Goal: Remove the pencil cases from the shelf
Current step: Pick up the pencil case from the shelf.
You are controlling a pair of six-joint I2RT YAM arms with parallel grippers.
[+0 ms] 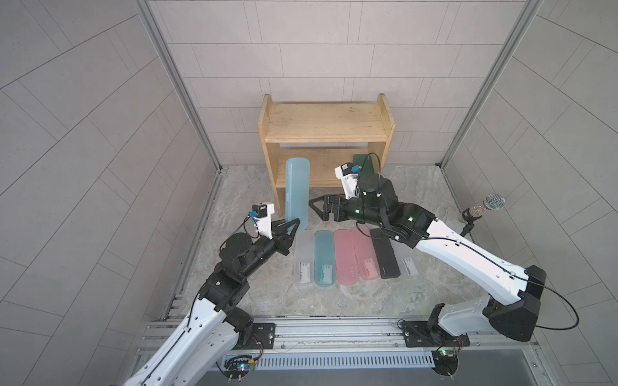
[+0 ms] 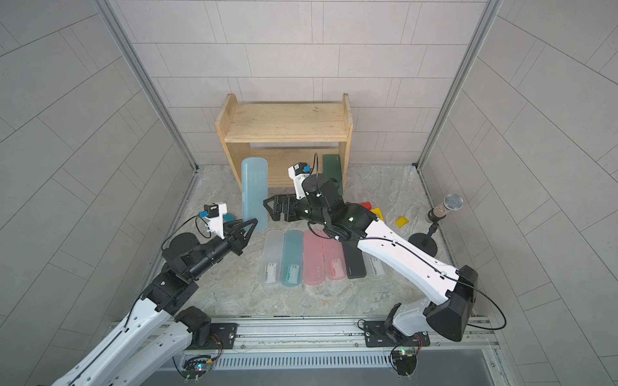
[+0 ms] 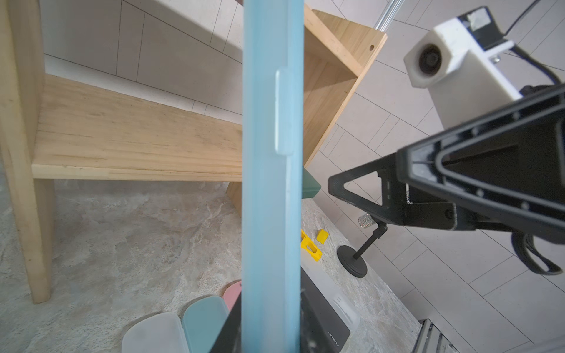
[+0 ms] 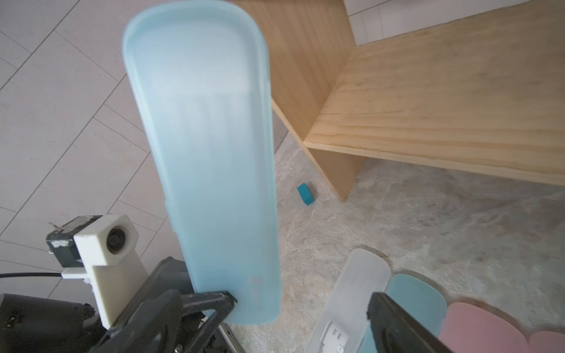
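Note:
My left gripper is shut on the lower end of a light teal pencil case. It holds the case upright in front of the shelf's left side. The pine shelf has a bare top tier. A dark green pencil case lies on its lower tier at the right, partly hidden. My right gripper stands open just right of the held case, apart from it. Several pencil cases lie in a row on the table.
A microphone on a stand is at the right. Yellow blocks and a red block lie behind my right arm. A small teal block sits near the shelf's left leg. Tiled walls close in on three sides.

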